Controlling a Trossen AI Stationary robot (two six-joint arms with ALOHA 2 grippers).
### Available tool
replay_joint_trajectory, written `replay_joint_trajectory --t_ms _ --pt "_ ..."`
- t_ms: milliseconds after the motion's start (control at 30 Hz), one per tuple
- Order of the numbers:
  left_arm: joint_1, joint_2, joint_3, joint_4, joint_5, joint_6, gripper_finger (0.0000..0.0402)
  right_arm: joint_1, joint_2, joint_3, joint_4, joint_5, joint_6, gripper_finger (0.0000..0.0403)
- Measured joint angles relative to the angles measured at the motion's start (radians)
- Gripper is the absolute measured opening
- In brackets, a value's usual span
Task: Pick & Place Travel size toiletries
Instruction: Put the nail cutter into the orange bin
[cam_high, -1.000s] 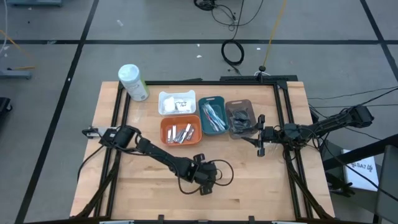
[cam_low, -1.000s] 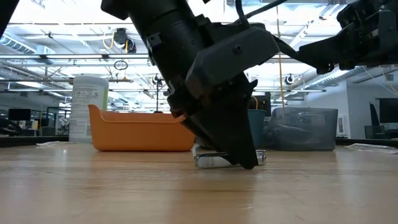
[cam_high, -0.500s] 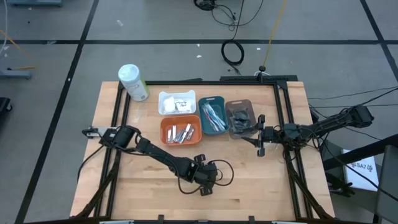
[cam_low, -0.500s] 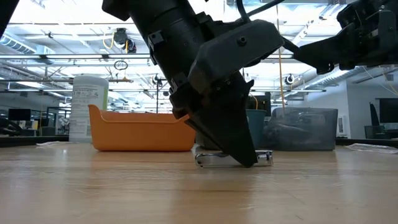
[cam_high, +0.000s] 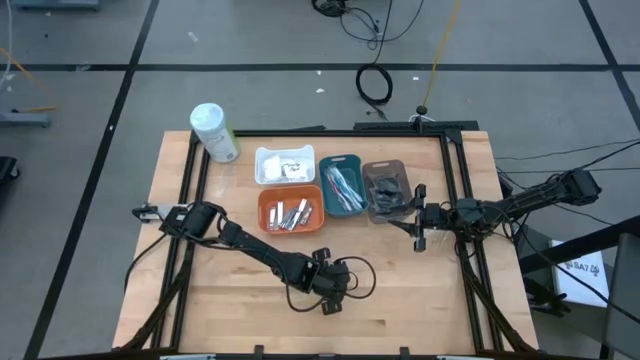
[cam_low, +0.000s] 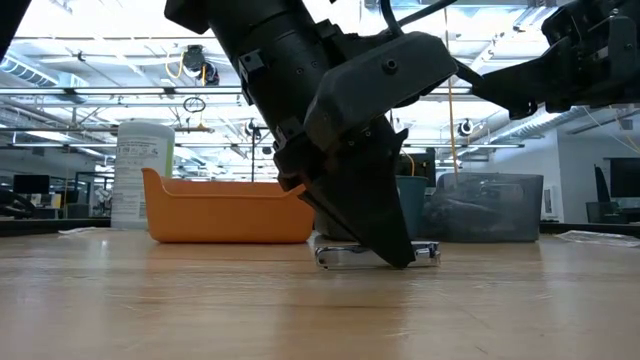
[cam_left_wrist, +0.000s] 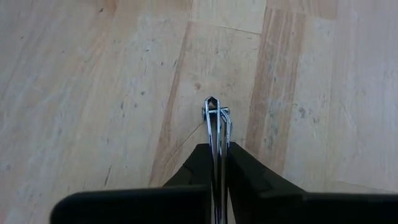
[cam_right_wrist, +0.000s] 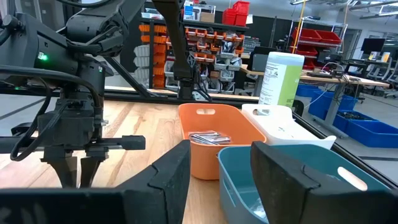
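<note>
A small silvery metal toiletry item (cam_low: 340, 256) lies on the wood near the table's near middle. My left gripper (cam_high: 329, 300) stands over it, pointing down, and is shut on it; the left wrist view shows the thin metal piece (cam_left_wrist: 216, 118) sticking out beyond the two fingers. My right gripper (cam_high: 416, 216) hangs open above the table just right of the grey tray (cam_high: 386, 190); its fingers (cam_right_wrist: 168, 177) frame the trays in the right wrist view. More silvery items (cam_high: 291, 213) lie in the orange tray. My left gripper pinches the silvery item between its two fingers (cam_left_wrist: 198, 163), coming from above and slanting down. The fingers lie along the thin metal piece, whose free end (cam_left_wrist: 212, 106) sticks out past the tips. In the low view the item rests flat on the table (cam_low: 425, 254).
Four trays sit in the far middle: white (cam_high: 285, 165), orange (cam_high: 268, 208), teal (cam_high: 342, 185) and grey. A large white bottle with a green label (cam_high: 213, 132) stands at the far left. Bare wood lies around the left gripper. A dark frame (cam_high: 452, 180) borders the work area.
The left gripper has tipped slightly, and the silvery item's free end has slid a little toward the table's right along the wood. It has stayed still for the last half second. The right arm has not moved.
</note>
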Motion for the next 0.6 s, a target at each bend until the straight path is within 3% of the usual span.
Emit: replay_joint_trajectory --t_ms 167,333,600 --pt "0.0 0.0 0.0 0.0 0.001 0.004 0.003 0.0 0.0 0.0 0.0 0.0 0.0 0.0155" --pt "0.002 0.0 0.0 0.0 0.025 0.007 0.0008 0.0 0.0 0.0 0.0 0.0 0.0 0.0155" --pt "0.006 -0.018 -0.002 -0.011 0.035 0.045 0.0008 0.0 0.0 0.0 0.0 0.0 0.0 0.0155"
